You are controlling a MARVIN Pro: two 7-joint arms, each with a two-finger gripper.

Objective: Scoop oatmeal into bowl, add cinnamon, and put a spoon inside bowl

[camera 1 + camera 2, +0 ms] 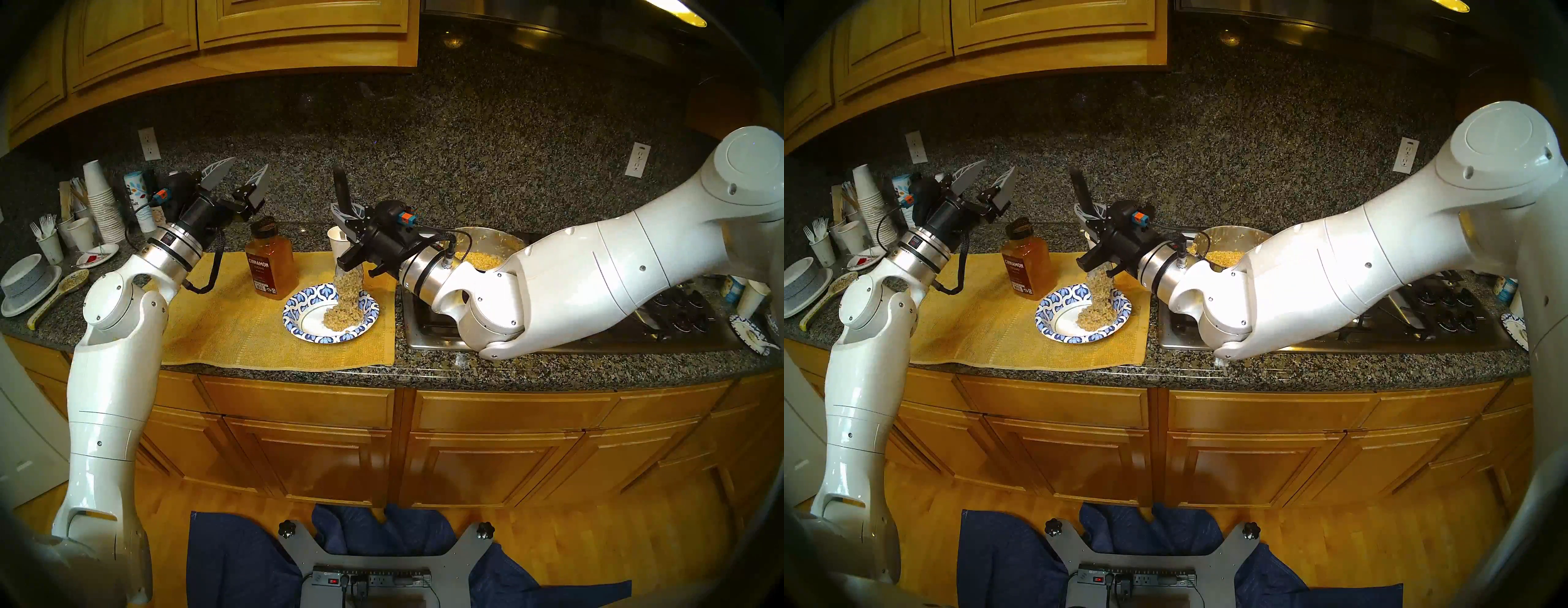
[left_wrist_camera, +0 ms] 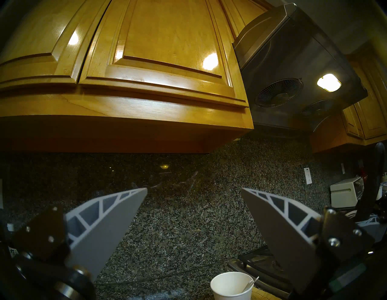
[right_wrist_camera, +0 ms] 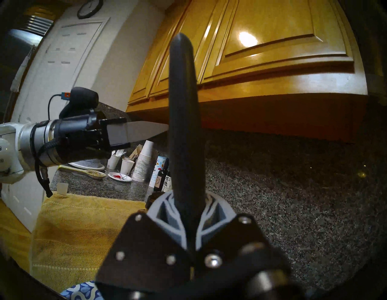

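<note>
On the yellow mat [image 1: 237,335] near the front of the desk [image 1: 466,373] sits the bowl [image 1: 297,327], the one with the blue and white leaf rim. A heap of oatmeal [image 1: 339,320] lies in it, toward its right side, and a lumpy stream of the same tan mush hangs from above down onto the heap.

Right over the bowl is the right pincer [image 1: 345,220]. It is squeezed tight on the dark handle of the ladle [image 1: 343,187], and the handle sticks up past its fingers. The scoop end is tucked under the pincer, so I can only see the mush coming out.

Just left of the bowl and a bit farther back stands the cinnamon [image 1: 271,263], upright on the mat with its dark cap on.

Behind the right arm, on the stove [image 1: 636,331], is a metal pot [image 1: 488,250] with more yellow oatmeal in it.

Farther back and to the left, the left pincer [image 1: 248,174] hangs in the air above the desk. Its two grey fingers are spread wide apart with nothing between them.

A white paper cup [image 2: 231,286] stands by the back wall, with a thin white stick in it. I cannot tell if that is the spoon.
</note>
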